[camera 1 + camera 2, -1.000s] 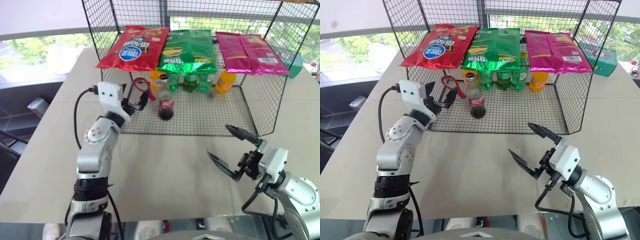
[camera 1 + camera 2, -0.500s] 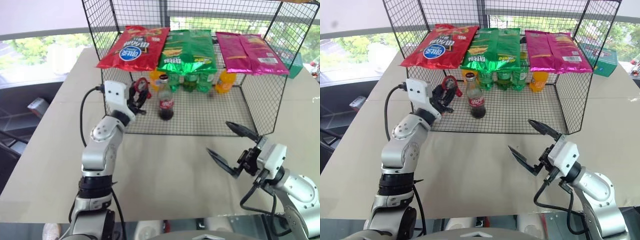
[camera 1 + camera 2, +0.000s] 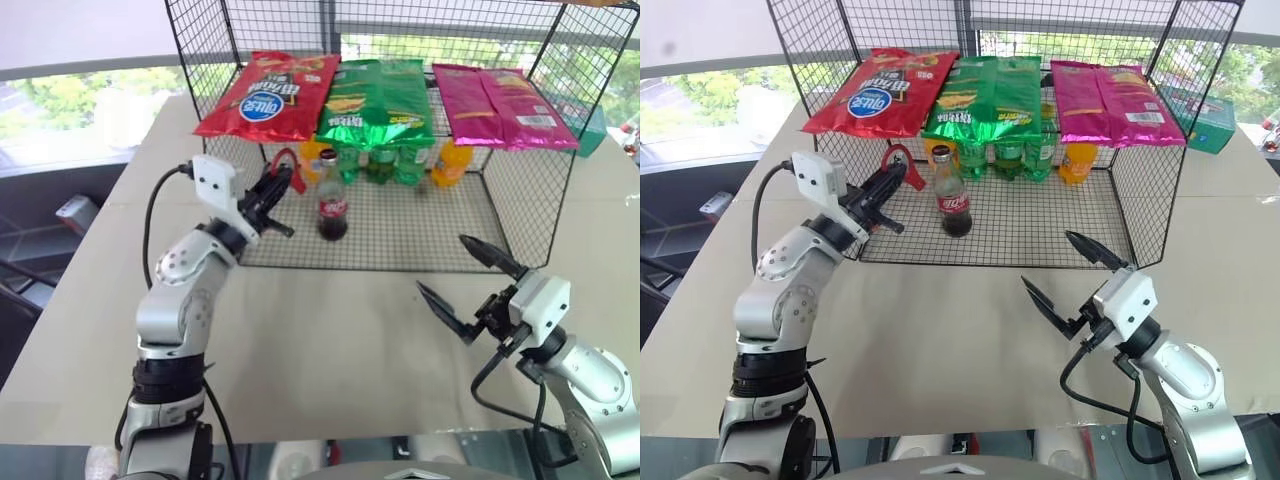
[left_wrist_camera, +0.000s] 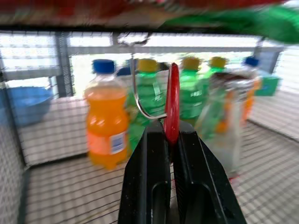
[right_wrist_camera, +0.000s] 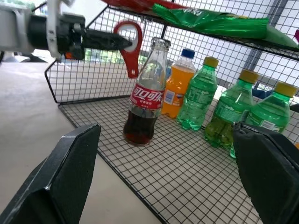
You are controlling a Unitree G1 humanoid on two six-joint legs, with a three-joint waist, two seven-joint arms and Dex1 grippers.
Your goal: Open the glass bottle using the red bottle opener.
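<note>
Wire rack [image 3: 520, 215]: left fingers [image 4: 168, 154] clamp red bottle opener [image 5: 131, 46]

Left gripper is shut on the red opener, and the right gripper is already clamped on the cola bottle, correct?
Not quite. The left gripper is shut on the red bottle opener, but the right gripper is open and apart from the glass bottle, out on the table in front of the rack; the right eye view shows it.

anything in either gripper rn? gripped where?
Left gripper is shut on the red bottle opener, fingers pinching its flat sides while it hangs on its hook. Right gripper is open, holding nothing.
</note>
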